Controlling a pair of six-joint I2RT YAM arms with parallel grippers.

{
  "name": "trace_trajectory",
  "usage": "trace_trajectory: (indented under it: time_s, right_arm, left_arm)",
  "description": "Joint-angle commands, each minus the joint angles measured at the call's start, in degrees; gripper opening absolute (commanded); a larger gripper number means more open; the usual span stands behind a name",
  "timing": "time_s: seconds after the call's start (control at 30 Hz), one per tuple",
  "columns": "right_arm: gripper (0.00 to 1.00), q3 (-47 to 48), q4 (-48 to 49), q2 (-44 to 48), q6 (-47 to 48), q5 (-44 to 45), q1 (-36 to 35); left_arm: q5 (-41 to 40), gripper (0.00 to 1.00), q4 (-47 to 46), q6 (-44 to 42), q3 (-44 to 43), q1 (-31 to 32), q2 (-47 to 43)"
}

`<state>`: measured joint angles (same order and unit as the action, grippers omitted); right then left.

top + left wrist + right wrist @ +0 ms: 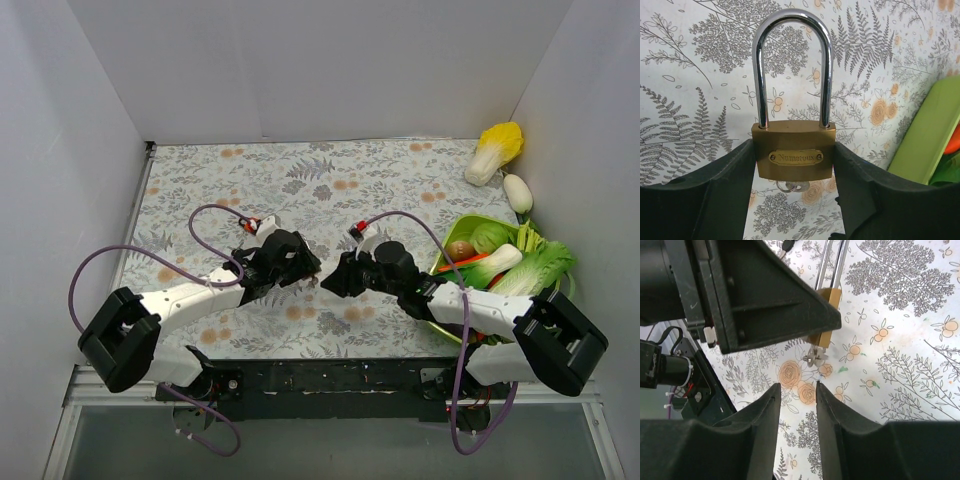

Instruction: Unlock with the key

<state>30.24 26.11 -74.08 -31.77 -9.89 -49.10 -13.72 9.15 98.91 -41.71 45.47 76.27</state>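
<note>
Left wrist view: left gripper (795, 150) pinches the brass padlock (795, 156) by its body, shackle (826, 75) seated, apparently locked. Key (791, 187) sits in the keyhole below the fingers. Right gripper (796, 392) is parted and empty, key just ahead of its tips. Step: grasp key. Next: advance, close on the bow, twist.

Top external: high at the near edge, looking down over the whole table (300, 180). Both wrist views: very close, from opposing sides, sharing padlock (795, 157) and key (792, 187).
</note>
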Motion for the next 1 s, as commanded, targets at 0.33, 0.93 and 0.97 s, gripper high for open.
trace_trajectory:
  time_s: [0.33,0.93,0.97]
  right_arm:
    - [0.53,-1.5,5.5,-2.1,-1.0,-0.8,-0.8]
    - [0.37,2.7,12.8,-10.8,-1.5,-0.6,-0.8]
    - [0.35,3.0,13.0,-11.1,-1.5,-0.9,-0.8]
  left_arm:
    - [1.7,0.0,-5.5,0.6,0.2,-1.1,-2.6]
    - [2.5,0.0,-6.0,1.3,3.0,-1.1,-5.1]
    - [2.5,0.0,-6.0,1.2,3.0,-1.1,-5.1]
